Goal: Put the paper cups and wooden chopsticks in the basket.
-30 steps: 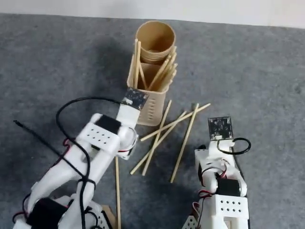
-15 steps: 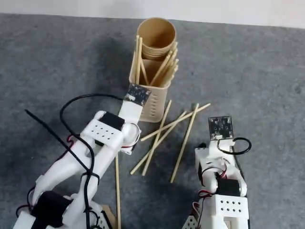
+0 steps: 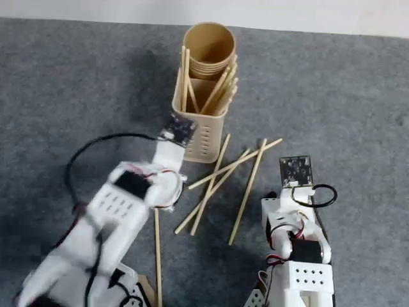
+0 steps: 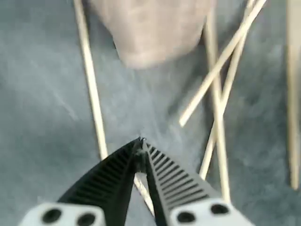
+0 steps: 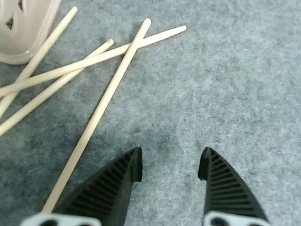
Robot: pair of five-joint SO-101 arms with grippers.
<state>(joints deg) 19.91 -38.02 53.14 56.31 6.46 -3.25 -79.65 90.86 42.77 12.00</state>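
Basket (image 3: 206, 144) stands upright at 12 o'clock on the grey worktop (image 3: 345, 102). A stack of paper cups (image 3: 209, 48) sits in its far compartment, and a bundle of wooden chopsticks (image 3: 220, 96) stands on end in the near one, leaning against the rim.

Four loose chopsticks (image 3: 217, 176) lie crossed on the worktop near the centre, at about 5 o'clock from the basket. The upper end of one is just beside the basket's wall. A fifth chopstick (image 3: 157, 256) lies apart at 7 o'clock, running nearly straight toward the near edge beside the left arm.

The left arm comes in from 7 o'clock with its wrist close to the basket's near wall. The left end effector (image 4: 141, 143) has its fingers pressed together, tips meeting, with nothing pinched. It hangs low over the worktop, above the lone chopstick, with the basket's base just ahead.

The right arm sits at 5 o'clock. The right end effector (image 5: 170, 153) is partly open over bare worktop, and the crossed chopsticks lie beyond its tips toward 10 o'clock.
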